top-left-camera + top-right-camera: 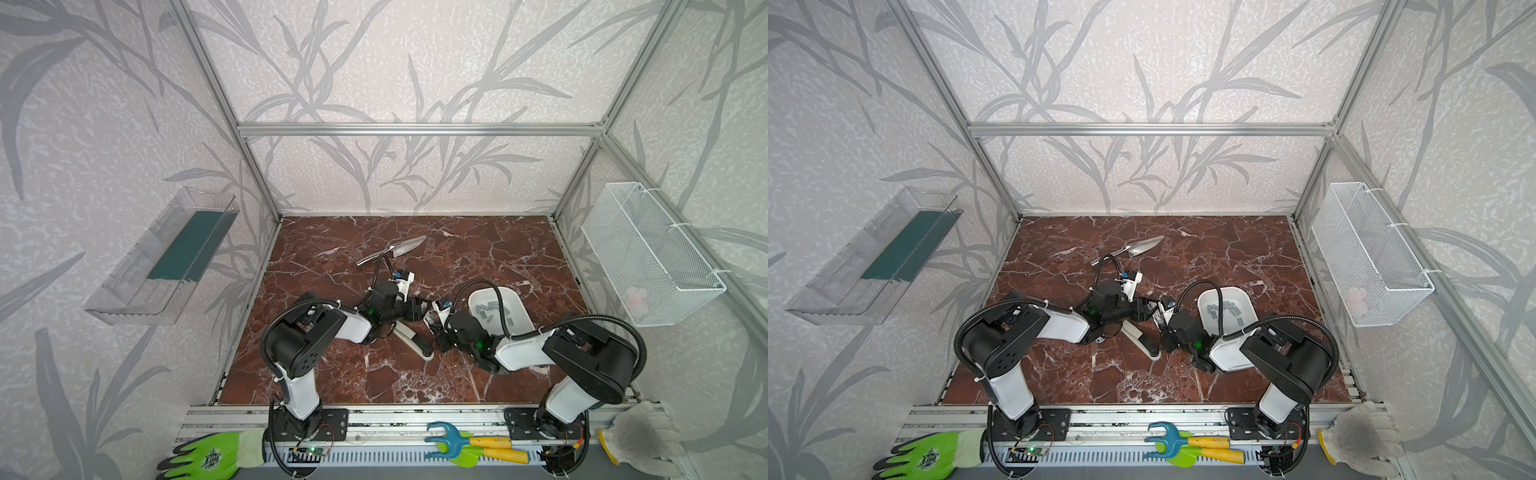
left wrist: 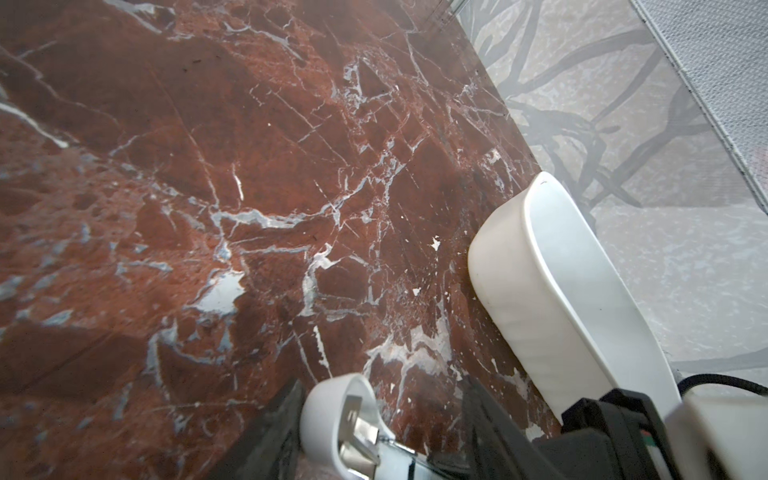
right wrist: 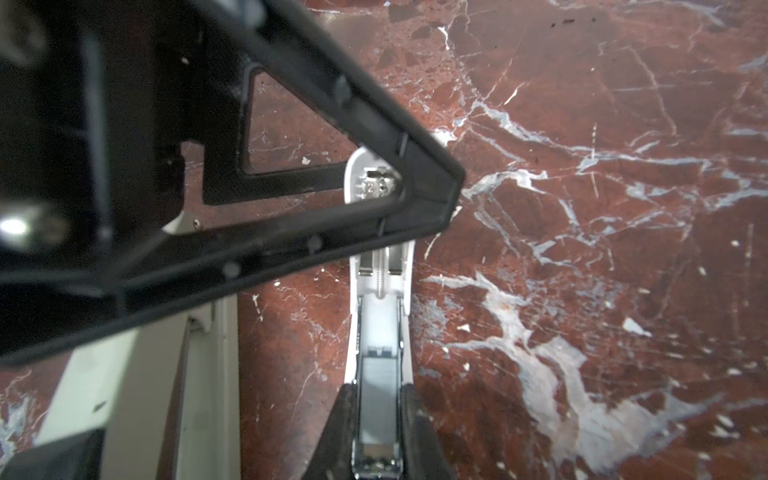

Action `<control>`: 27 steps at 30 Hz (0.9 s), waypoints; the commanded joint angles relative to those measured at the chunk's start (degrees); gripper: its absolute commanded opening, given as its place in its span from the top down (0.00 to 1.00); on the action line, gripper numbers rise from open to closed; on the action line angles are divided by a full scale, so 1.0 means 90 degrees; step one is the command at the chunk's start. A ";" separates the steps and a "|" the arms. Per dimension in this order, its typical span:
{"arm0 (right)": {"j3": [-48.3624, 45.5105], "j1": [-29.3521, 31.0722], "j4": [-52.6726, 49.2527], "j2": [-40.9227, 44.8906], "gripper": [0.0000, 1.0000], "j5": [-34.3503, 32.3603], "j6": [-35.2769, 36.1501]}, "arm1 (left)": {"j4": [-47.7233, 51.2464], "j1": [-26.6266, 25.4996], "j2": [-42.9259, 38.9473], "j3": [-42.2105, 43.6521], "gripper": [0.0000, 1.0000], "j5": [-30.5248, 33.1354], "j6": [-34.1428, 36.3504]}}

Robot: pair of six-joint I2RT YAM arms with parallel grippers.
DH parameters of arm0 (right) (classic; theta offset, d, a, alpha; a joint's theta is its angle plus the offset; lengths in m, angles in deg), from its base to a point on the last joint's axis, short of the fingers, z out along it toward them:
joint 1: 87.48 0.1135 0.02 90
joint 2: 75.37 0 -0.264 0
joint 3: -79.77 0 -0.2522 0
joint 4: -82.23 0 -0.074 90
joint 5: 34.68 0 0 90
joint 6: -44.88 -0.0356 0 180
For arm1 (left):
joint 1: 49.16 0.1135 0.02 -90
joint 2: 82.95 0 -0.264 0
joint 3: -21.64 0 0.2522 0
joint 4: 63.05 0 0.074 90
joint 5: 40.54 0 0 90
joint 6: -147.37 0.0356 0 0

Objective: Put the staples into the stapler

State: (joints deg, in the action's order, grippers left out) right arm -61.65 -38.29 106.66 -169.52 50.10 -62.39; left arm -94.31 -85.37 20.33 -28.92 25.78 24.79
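While the staple strip (image 3: 379, 411) lies lengthwise along the stapler (image 3: 380, 316) between the right jaws, whose grip I cannot tell, the left jaws gape around its lid end (image 2: 332, 399).

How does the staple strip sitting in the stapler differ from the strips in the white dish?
The stapler strip lies alone, straight in the open stapler; the dish strips are several, scattered at mixed angles in the white dish. The stapler strip is loaded, the dish strips loose. Both are short, dull-grey blocks.
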 commanded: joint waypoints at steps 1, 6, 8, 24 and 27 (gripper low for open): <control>-0.0042 0.0059 -0.0462 -0.0234 0.90 0.0218 0.0018 | -0.0692 0.0005 0.0133 0.0115 0.43 -0.0395 -0.0004; -0.0126 0.0088 -0.0395 -0.0215 0.90 0.0123 0.0044 | -0.1408 -0.0041 0.0292 0.0260 0.50 -0.0886 0.0009; -0.0140 0.0091 -0.0358 -0.0226 0.91 0.0101 0.0040 | -0.1674 -0.0076 0.0320 0.0369 0.51 -0.0974 0.0025; -0.0291 0.0099 -0.0236 -0.0115 0.80 -0.0043 0.0045 | -0.2763 -0.0621 0.0816 0.0914 0.53 -0.1146 0.0529; -0.0334 0.0101 -0.0420 0.0161 0.73 -0.0137 0.0078 | -0.2750 -0.0621 0.0831 0.0915 0.54 -0.1072 0.0568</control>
State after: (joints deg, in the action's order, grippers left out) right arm -62.88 -37.90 108.61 -169.43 49.60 -62.18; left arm -119.77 -90.07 26.45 -21.95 16.62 28.92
